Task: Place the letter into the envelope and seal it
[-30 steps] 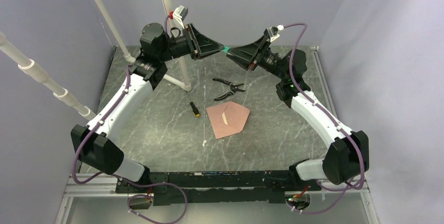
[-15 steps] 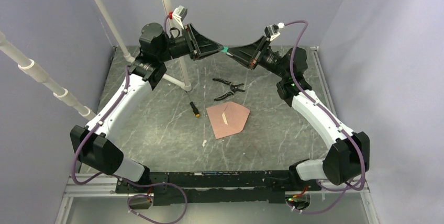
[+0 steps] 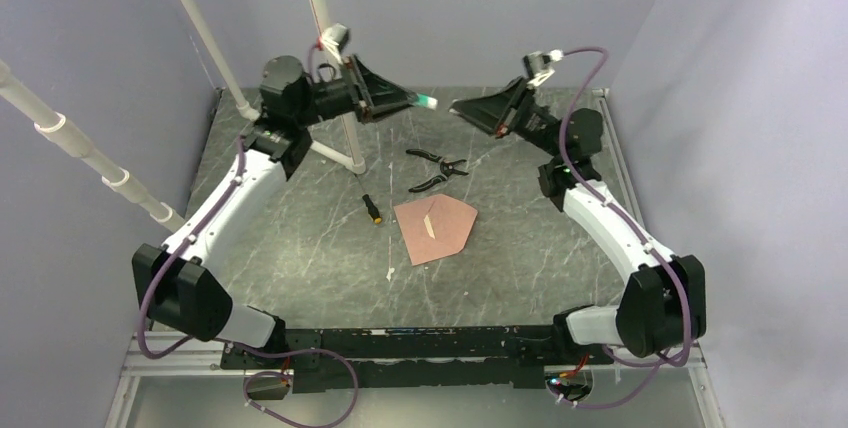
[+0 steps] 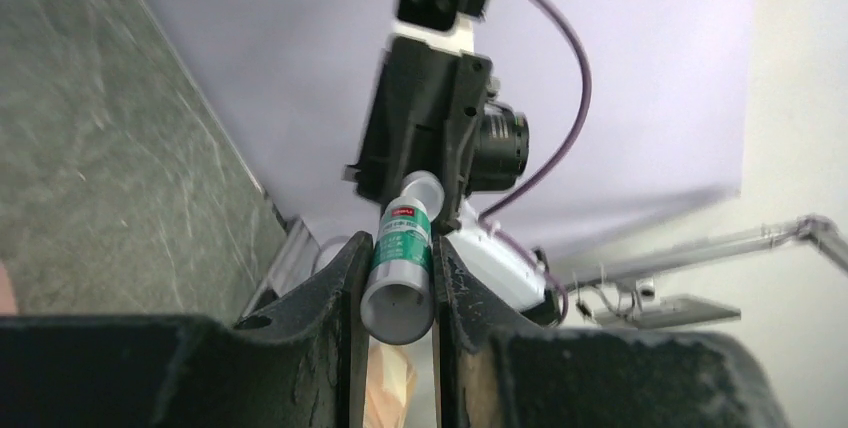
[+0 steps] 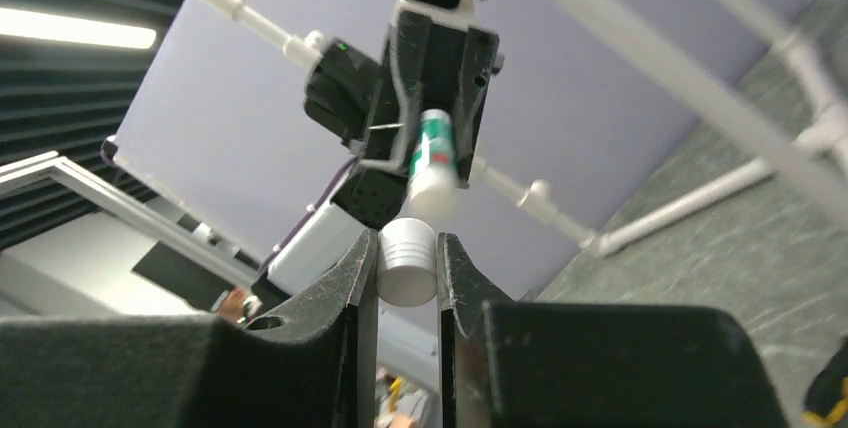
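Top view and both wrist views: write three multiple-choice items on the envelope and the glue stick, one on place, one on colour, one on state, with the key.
1. Where is the envelope?
A. flat on the table, near the pliers
B. hanging from a pole
C. leaning on the wall

2. What colour is the glue stick label?
A. blue
B. green
C. black

3. The cap is:
A. on the stick
B. on the table
C. off, pinched in the right gripper

Key:
A, the top view shows it lying flat by the pliers.
B, a green band shows in the left gripper.
C, the right wrist view shows the white cap between its fingers.
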